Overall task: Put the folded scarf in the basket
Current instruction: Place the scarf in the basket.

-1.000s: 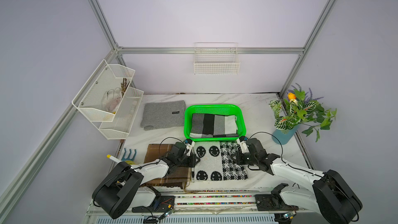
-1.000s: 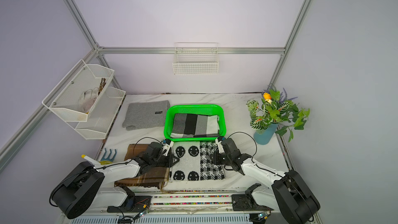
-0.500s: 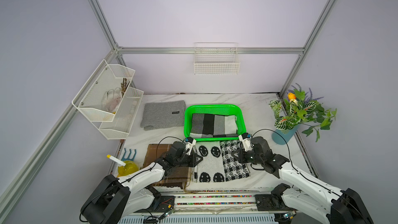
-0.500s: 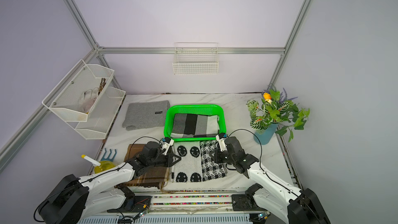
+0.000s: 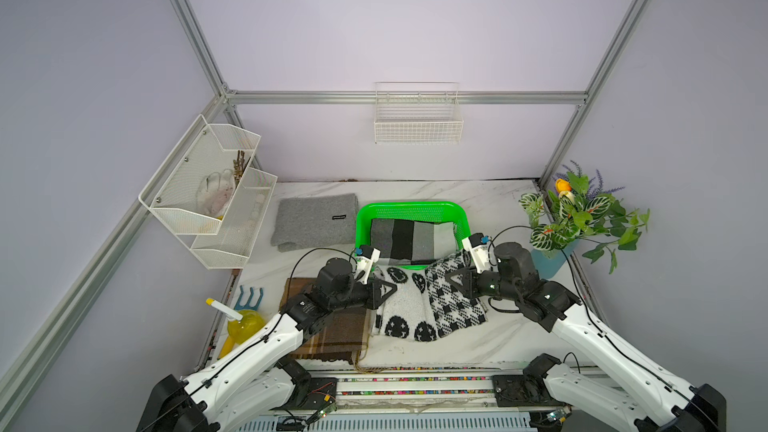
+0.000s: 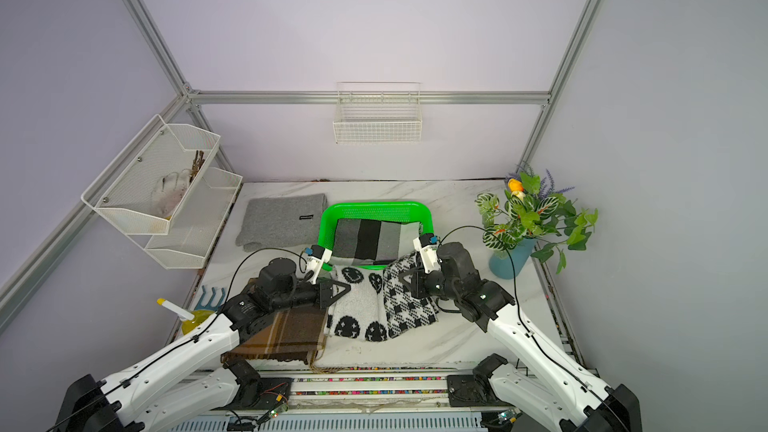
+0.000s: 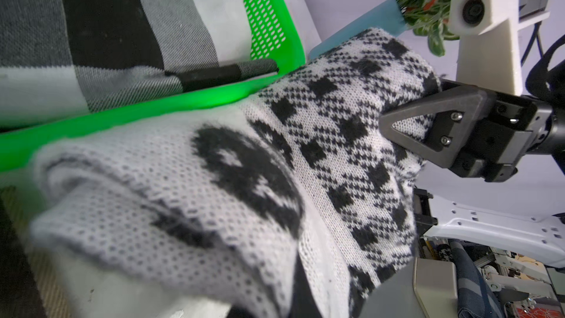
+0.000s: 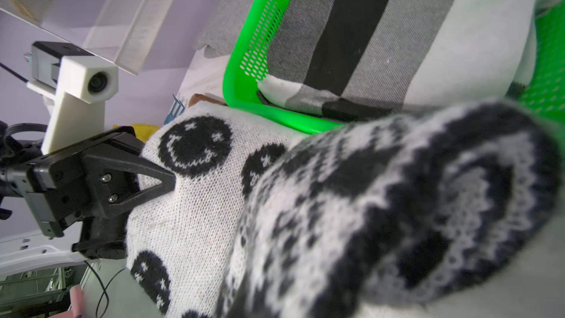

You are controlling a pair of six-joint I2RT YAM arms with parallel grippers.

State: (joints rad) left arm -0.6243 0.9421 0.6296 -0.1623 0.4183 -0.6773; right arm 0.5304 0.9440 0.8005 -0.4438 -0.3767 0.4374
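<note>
- scarf [image 5: 419, 301], the black-and-white knit with smiley faces on one half and checks on the other, is held folded in the air just in front of the basket [image 5: 411, 206]. it hangs between the claws, clear of the bench [image 5: 511, 326].
- left claw [image 5: 390, 288] is clamped on the smiley-side edge. right claw [image 5: 451, 280] is clamped on the checked-side edge and sits a little higher.
- the basket lies straight ahead of both claws, away from the robot. its long axis runs side to side, parallel to the line between the claws, so the move looks like a joint lift and carry forward over the rim.
- the right claw seems slightly nearer the rim's corner, but neither arm has a real lead.
- a striped scarf [image 5: 409, 238] covers most of the basket floor, so the load would land on top of it.
- room is tight at the sides: a brown plaid cloth [image 5: 336, 330] lies under the left arm and a potted plant [image 5: 582, 214] stands near the right arm.
</note>
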